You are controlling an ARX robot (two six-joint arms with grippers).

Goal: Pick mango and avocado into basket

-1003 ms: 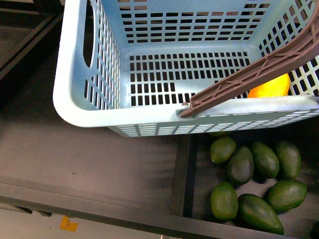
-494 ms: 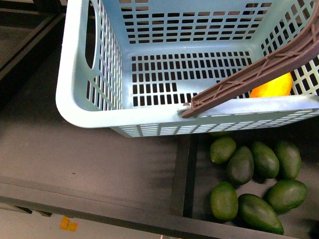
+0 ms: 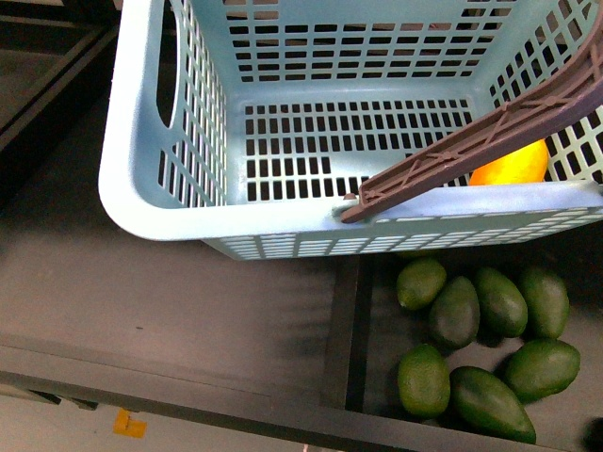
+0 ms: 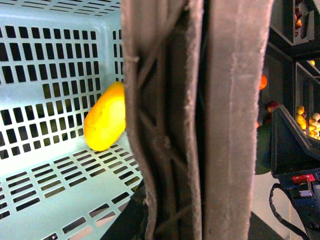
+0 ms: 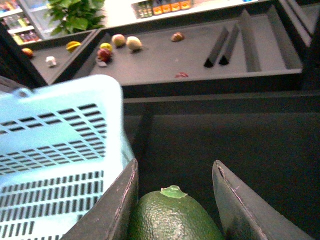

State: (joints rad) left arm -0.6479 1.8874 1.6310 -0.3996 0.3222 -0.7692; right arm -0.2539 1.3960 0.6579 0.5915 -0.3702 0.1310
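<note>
Presently, mango [image 3: 510,165] logged inside basket [image 3: 141,188] at near right; avocado [image 5: 172,217] clamped between right hand [image 5: 175,200] fingers beside the rim, to be carried over and released; left hand clamped on the basket's handle.

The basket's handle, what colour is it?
Brown, against the light turquoise basket; the handle shows best in the front view.
</note>
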